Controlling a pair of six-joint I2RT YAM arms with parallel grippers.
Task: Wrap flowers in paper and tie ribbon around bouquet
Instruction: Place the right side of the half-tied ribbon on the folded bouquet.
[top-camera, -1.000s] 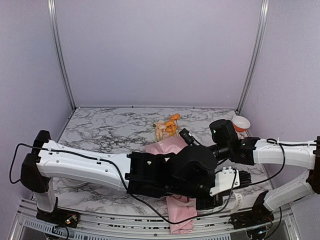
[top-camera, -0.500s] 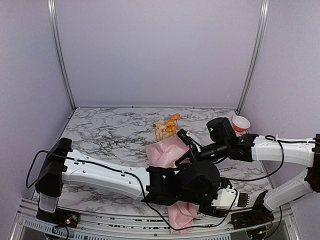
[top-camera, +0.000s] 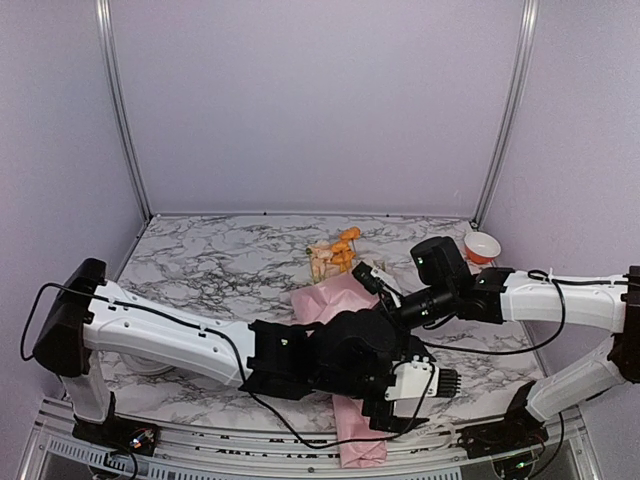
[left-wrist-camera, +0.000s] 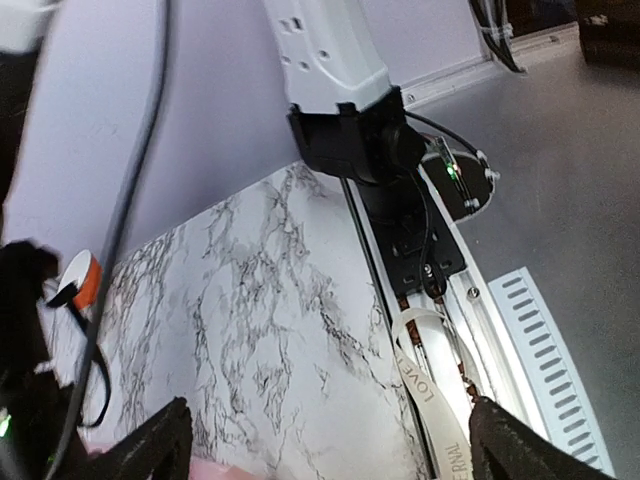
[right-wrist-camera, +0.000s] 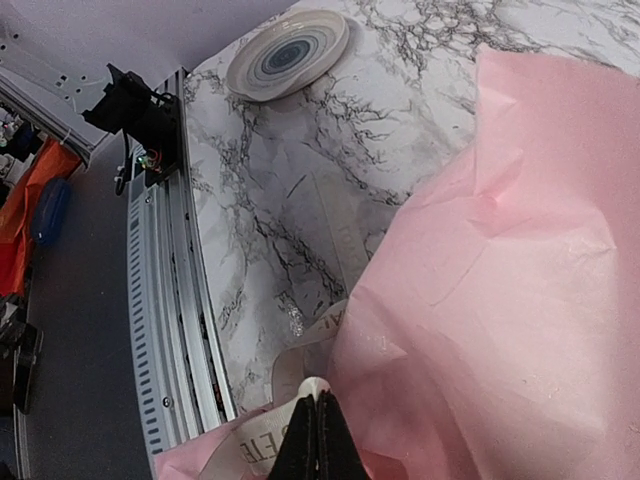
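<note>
Pinching ribbon (right-wrist-camera: 250, 440), right end effector (right-wrist-camera: 315, 402) (left (left-wrist-camera: 328, 425) agape).

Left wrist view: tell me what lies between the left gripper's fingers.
The left wrist view shows mostly bare marble table between the open fingers of the left gripper; beside the finger at picture right, the cream ribbon lies along the table's edge.

Printed capitals run along the cream ribbon (left-wrist-camera: 425, 390) lying between the left gripper's (left-wrist-camera: 330, 440) spread fingers, nearer its right-hand finger. One word reads "LOVE"; the next is too blurred to be sure of. Just left of the right gripper's (right-wrist-camera: 316, 425) pinching tips, the ribbon shows more capitals, cut off and unreadable.
</note>
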